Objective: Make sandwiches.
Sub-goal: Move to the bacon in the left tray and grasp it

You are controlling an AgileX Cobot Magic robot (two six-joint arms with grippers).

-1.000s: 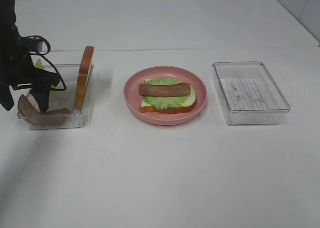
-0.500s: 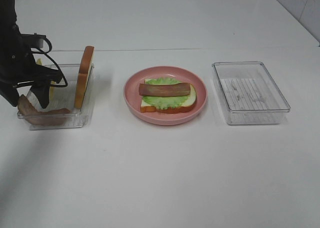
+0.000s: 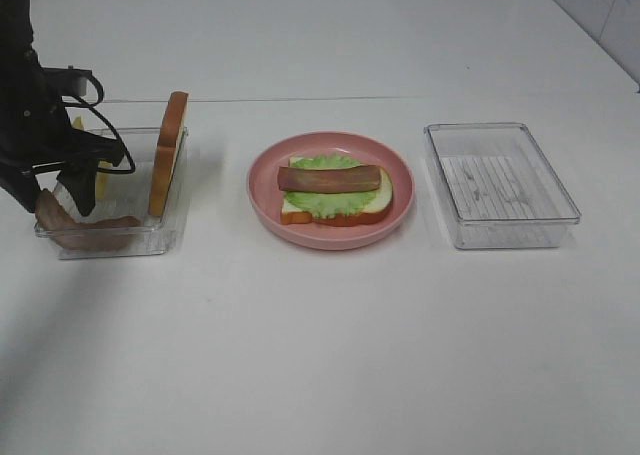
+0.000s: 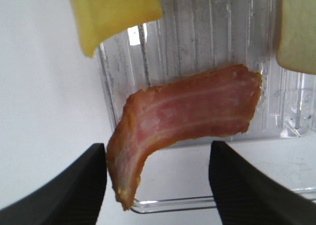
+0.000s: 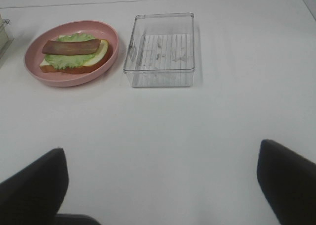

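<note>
The unfinished sandwich stack (image 3: 335, 197) lies on the pink plate (image 3: 330, 239). In the clear tray (image 3: 150, 241) left of the plate, a loose bacon strip (image 4: 187, 111) lies with its curled end between the fingers of the left hand (image 4: 158, 153). The jaws stand open and do not clamp the strip. A bread slice (image 3: 168, 155) stands on edge along the tray's plate-side wall. The right hand (image 5: 160, 151) is open and empty over the table (image 3: 320, 355), well apart from the plate.

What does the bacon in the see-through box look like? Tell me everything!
The bacon strip is toy food, reddish-brown with pale pink stripes and a wavy orange edge. It lies on the ribbed floor of the clear tray, one end curling up at the tray's edge. The left gripper hangs over it, jaws apart on either side.
</note>
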